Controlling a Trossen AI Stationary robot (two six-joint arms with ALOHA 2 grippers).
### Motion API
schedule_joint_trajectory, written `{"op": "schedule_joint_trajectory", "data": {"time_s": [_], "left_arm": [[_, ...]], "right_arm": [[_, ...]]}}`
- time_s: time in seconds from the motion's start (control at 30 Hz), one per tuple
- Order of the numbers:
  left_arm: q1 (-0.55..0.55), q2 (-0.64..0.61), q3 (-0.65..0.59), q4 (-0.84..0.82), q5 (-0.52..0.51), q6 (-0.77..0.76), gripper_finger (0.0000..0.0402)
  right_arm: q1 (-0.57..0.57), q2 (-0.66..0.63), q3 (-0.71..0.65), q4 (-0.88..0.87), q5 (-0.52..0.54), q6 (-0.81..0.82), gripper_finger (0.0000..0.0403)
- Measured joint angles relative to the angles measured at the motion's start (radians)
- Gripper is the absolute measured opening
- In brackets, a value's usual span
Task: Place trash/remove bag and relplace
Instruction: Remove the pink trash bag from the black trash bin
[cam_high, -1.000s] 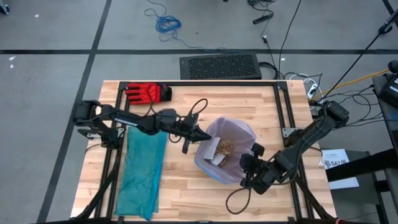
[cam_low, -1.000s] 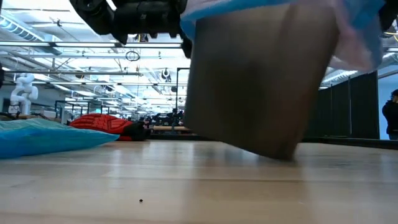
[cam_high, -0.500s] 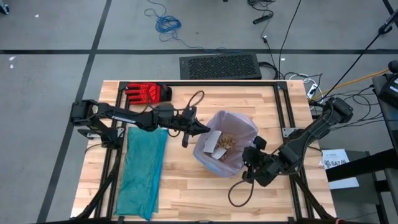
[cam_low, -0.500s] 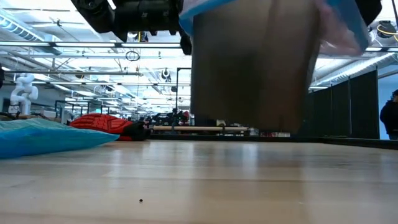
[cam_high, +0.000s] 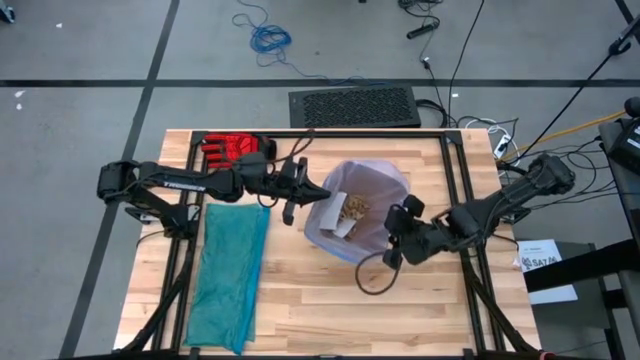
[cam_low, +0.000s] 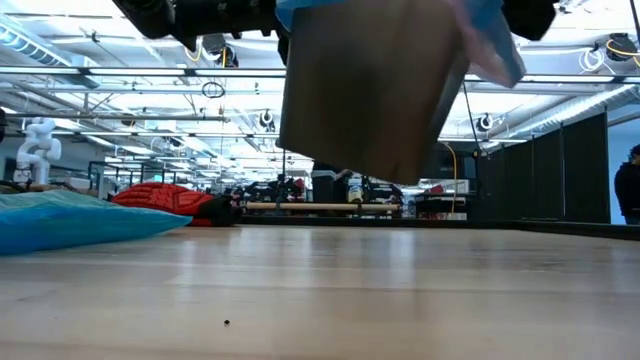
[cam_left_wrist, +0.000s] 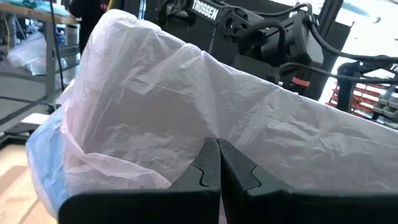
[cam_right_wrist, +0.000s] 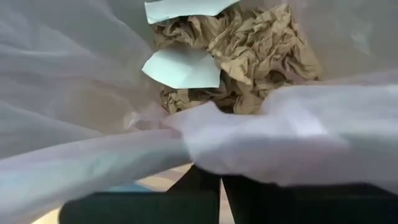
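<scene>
- While the bin (cam_low: 372, 85) hangs clear of the worktop (cam_high: 290, 290), tilted, with daylight under its base in the low view, the task stands partway: the trash (cam_right_wrist: 249, 50) already lies inside, brown wads and white scraps together at the bottom.
- Bag (cam_high: 385, 180): still lining the bin, its pale rim folded over the bin's lip; removal not finished, replacement not begun.
- Left gripper (cam_high: 308, 196): at the bin's left rim, jaws closed on the bag's edge, film bunched just ahead of them in the left wrist view.
- Right gripper (cam_high: 397, 238): at the bin's right rim, jaws closed on the bag's edge, film draped over them in the right wrist view.
- Teal-green bag (cam_high: 228, 275): flat on the worktop, well left of the bin; judged the likely replacement liner.
- Red glove (cam_high: 236, 150): left of the bin, beyond the left arm.
- Open room: bare worktop beneath and in front of the bin; the frame rail lies close to the bin's right, behind the right gripper.
</scene>
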Motion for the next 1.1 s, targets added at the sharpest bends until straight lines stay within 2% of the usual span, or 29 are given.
{"op": "schedule_joint_trajectory", "data": {"time_s": [0.17,0.53,0.67,0.87,1.1], "left_arm": [[0.008,-0.012,0.000,-0.001,-0.002,-0.001,0.0000],[-0.016,-0.008,-0.002,-0.060,-0.035,-0.003,0.0000],[-0.034,-0.008,-0.002,-0.103,-0.075,0.000,0.0000],[-0.057,-0.005,-0.005,-0.239,-0.205,0.032,0.0000],[-0.061,-0.002,-0.099,-0.225,-0.288,0.004,0.0000]], "right_arm": [[-0.046,0.000,0.043,-0.014,-0.034,-0.056,0.0000],[-0.066,-0.001,0.047,-0.048,-0.146,-0.009,0.0000],[-0.068,-0.001,0.047,-0.065,-0.176,0.016,0.0000],[-0.073,0.001,0.047,-0.108,-0.219,0.065,0.0000],[-0.073,0.004,0.047,-0.097,-0.212,0.073,0.0000]]}}
